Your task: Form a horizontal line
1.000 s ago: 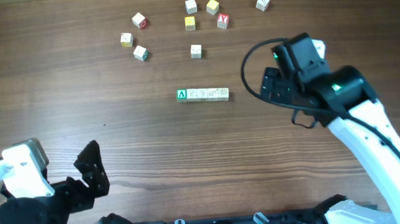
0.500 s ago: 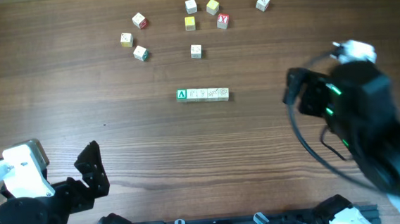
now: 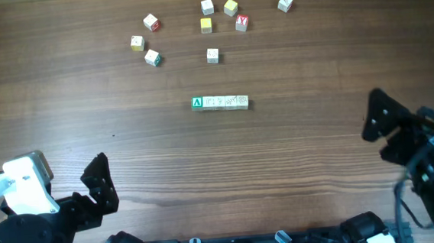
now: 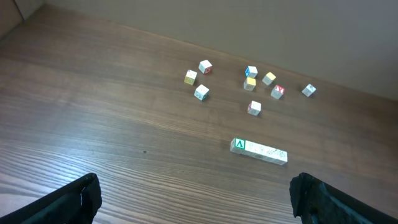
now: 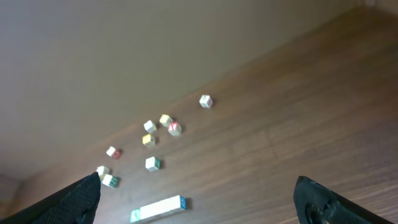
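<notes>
The horizontal line [image 3: 220, 102] is a straight row of pale letter cubes touching edge to edge at the table's middle, its left end cube green with a white mark. It also shows in the left wrist view [image 4: 259, 151] and in the right wrist view [image 5: 158, 209]. My left gripper [image 3: 99, 185] is open and empty at the front left, far from the row. My right gripper [image 3: 382, 127] is open and empty at the right side, well away from the row.
Several loose letter cubes lie scattered at the back: a group at back left [image 3: 144, 42], a group at back middle [image 3: 223, 17], one single cube [image 3: 212, 55] behind the row, and one [image 3: 285, 4] at back right.
My right arm has pulled back from beside the row toward the front right edge of the table. The row, the loose cubes and the left arm have not moved.
</notes>
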{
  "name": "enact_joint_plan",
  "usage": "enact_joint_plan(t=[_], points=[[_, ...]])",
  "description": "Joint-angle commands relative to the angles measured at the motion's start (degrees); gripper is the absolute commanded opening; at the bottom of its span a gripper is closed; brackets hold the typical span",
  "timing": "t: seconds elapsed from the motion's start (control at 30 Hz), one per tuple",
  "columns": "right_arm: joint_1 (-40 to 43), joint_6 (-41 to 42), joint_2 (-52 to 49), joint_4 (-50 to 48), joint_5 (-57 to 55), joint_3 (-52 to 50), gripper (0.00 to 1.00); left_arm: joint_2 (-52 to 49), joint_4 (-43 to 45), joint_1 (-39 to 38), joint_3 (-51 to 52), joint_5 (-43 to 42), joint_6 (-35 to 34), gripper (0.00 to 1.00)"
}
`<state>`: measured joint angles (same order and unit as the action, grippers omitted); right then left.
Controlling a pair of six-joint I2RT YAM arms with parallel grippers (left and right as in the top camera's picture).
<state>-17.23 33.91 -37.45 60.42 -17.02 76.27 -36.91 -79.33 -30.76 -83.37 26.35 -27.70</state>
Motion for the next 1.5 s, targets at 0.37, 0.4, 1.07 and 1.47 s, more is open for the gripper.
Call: enact_joint_plan(t=[0.37, 0.4, 1.07, 1.47], points=[[3.17, -0.76, 11.17, 1.7, -0.96, 0.0, 1.0, -0.37, 0.15, -0.42, -0.09, 0.68, 0.28, 1.0], [3.89, -0.76, 11.91, 2.27, -0.96, 0.0, 1.0, -0.37, 0.13, -0.42, -0.09, 0.68, 0.28, 1.0], [10.21, -24.28, 25.4, -5.62, 6.03, -12.0, 1.0, -0.37, 0.15, -0.42, -0.09, 0.68, 0.28, 1.0], [14.58, -24.9, 30.14, -49.83, 26.4, -42.73, 1.0, -0.37, 0.15, -0.42, -0.09, 0.68, 0.28, 1.0]])
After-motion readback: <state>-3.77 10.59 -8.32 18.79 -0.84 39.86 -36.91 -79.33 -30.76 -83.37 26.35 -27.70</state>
